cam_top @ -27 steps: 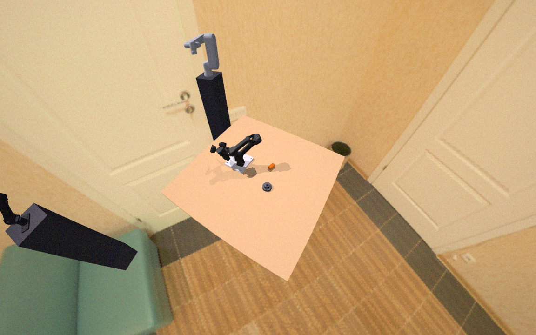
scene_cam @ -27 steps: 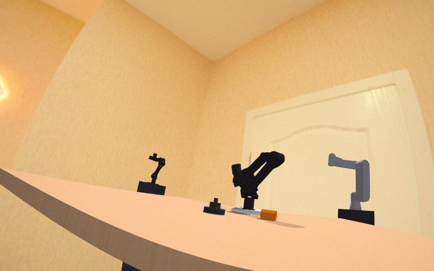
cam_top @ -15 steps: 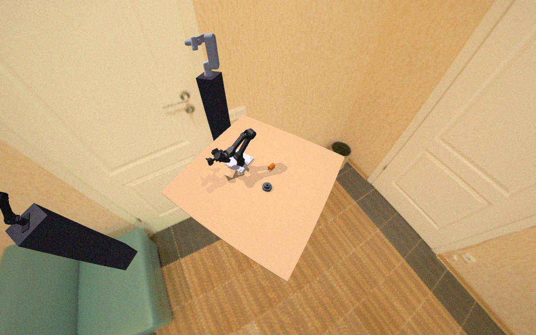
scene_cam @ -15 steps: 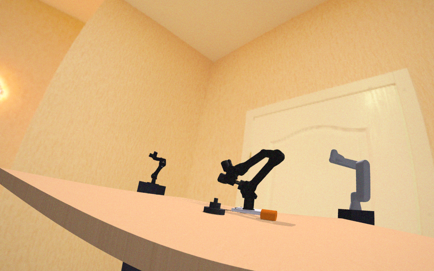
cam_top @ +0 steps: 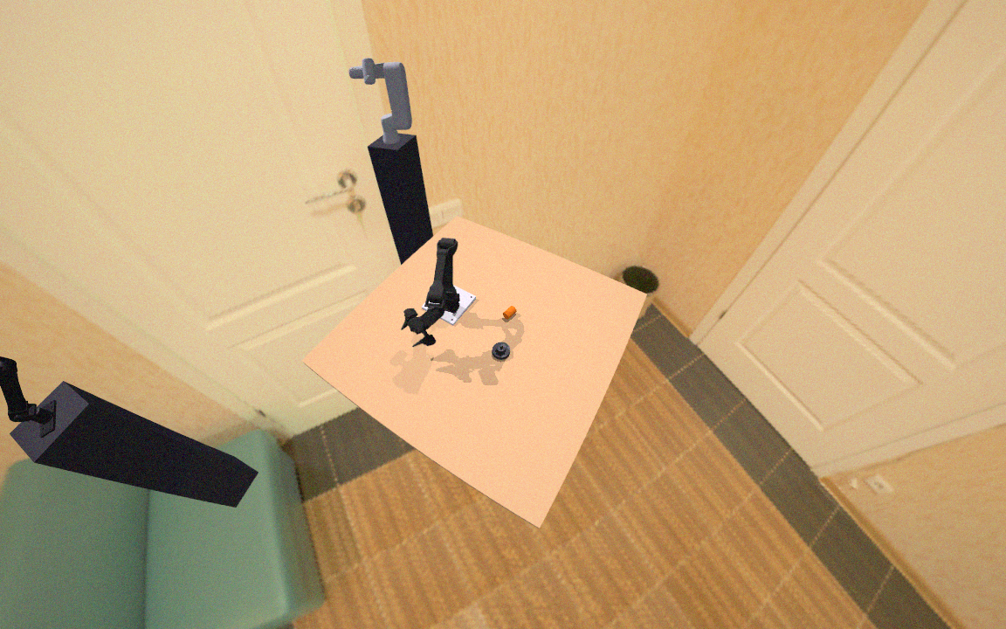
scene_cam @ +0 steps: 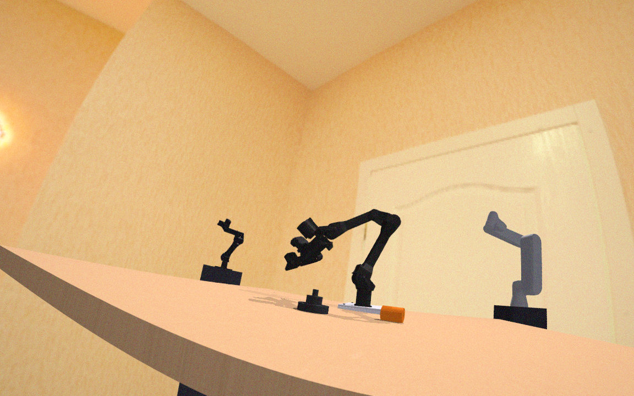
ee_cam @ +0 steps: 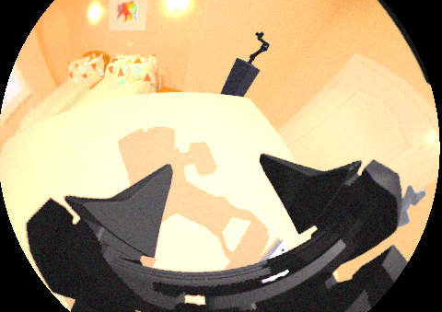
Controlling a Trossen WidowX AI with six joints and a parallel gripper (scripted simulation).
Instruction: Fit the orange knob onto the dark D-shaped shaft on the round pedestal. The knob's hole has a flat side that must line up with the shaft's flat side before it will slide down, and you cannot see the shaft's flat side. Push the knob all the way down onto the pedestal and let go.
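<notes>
The orange knob [cam_top: 509, 312] [scene_cam: 392, 314] lies on its side on the table, near the arm's base. The round dark pedestal [cam_top: 500, 351] [scene_cam: 312, 308] stands upright on the table with its bare shaft [scene_cam: 315, 292] pointing up. The shaft's flat side cannot be made out. My gripper [cam_top: 409, 335] [scene_cam: 289, 254] [ee_cam: 216, 163] is open and empty, in the air above the table, to the left of the pedestal and the knob in the top view. Neither the knob nor the pedestal shows in the wrist view. The knob's hole is not visible.
The arm's white base plate [cam_top: 461, 310] [scene_cam: 351, 306] lies beside the knob on the square table [cam_top: 538, 438]. Two other arms stand on dark pillars [cam_top: 400, 187] [cam_top: 139, 449] beyond the table's edges. The arm's shadow falls across the table.
</notes>
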